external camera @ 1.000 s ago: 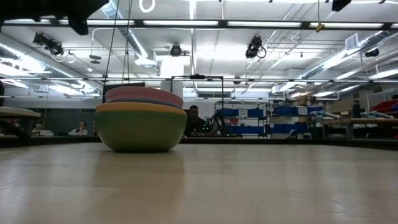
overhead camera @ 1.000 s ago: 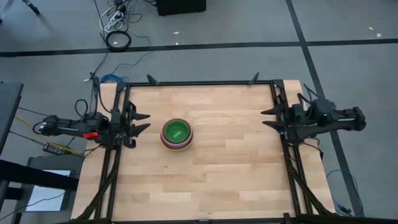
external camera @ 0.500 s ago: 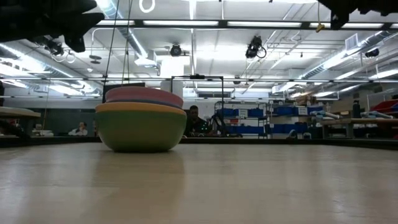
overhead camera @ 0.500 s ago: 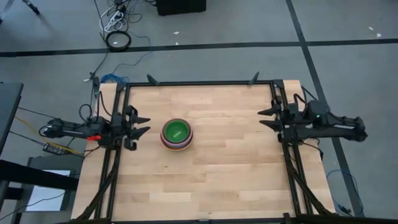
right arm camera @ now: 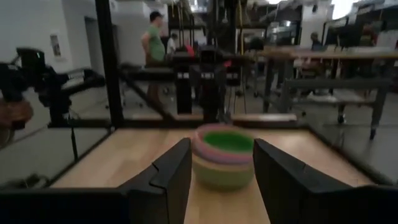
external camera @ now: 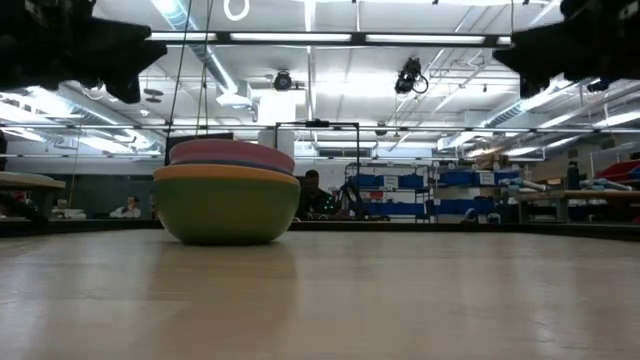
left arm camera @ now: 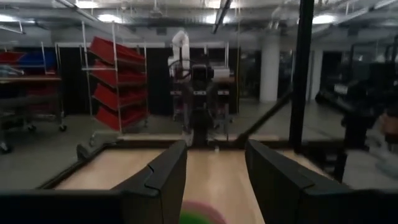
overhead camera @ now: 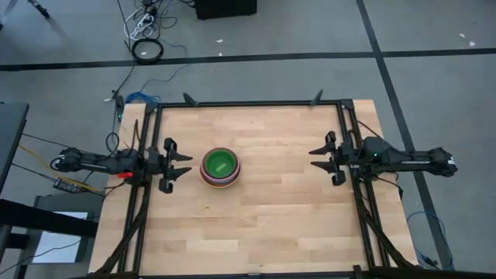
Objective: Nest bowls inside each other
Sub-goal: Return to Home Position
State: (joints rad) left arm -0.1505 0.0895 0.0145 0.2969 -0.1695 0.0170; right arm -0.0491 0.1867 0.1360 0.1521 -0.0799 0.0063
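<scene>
The bowls stand nested in one stack point(overhead camera: 221, 167) left of the table's middle, resting on the base of the dark green outer bowl point(external camera: 226, 212). Orange and pink rims show above the outer bowl, and a bright green bowl lies innermost. My left gripper point(overhead camera: 188, 164) hovers open just left of the stack, pointing level at it; the left wrist view shows only the stack's top point(left arm camera: 200, 216) below the fingers. My right gripper point(overhead camera: 312, 157) hovers open farther off on the right, facing the stack point(right arm camera: 224, 155).
Black frame rails point(overhead camera: 248, 103) run along the table's far, left and right edges, with clamps on the far rail. Bare wood lies between the stack and my right gripper and toward the near edge. People point(right arm camera: 151, 37) stand in the room beyond.
Both arms have come down, as the low view shows them dropping into the picture's top corners. My right gripper has also reached out from the right rail toward the stack. My left gripper has edged out toward the stack. Both stay open. The bowls have not moved.
</scene>
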